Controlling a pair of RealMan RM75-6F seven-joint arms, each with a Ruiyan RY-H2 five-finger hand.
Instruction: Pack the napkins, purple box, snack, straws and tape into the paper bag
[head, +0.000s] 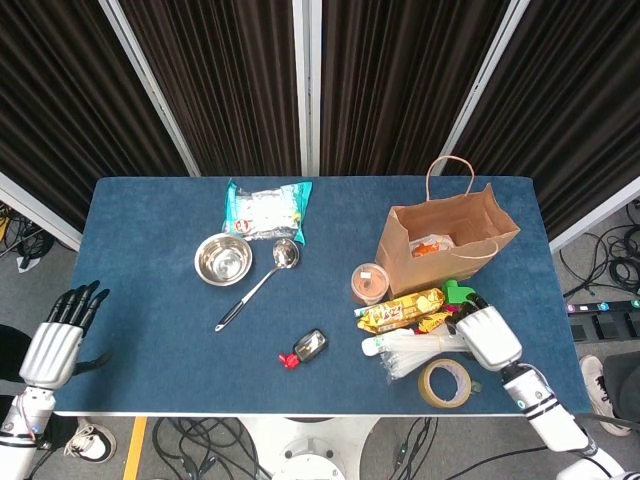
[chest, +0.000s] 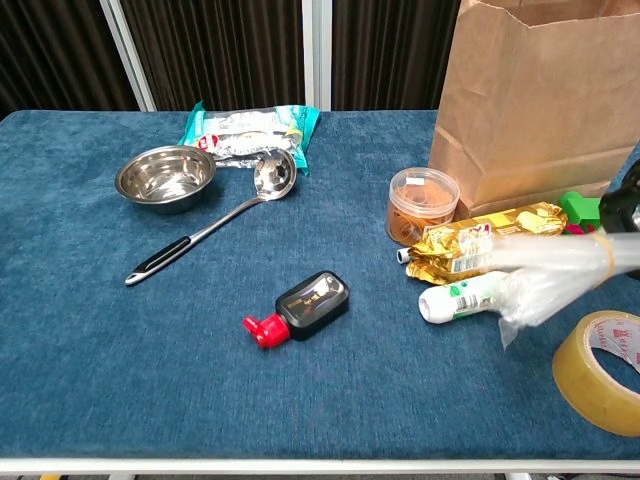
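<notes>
Chest view — right hand (chest: 622, 208) fingers grip the straws (chest: 555, 272), lifted off table.

Bright, even light; only the straws (chest: 560, 275) are motion-blurred.

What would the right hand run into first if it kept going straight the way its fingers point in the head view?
The right hand, holding the straws, points up-left toward the bag. First in line is probably the green object, then the paper bag; depth is unclear.
</notes>
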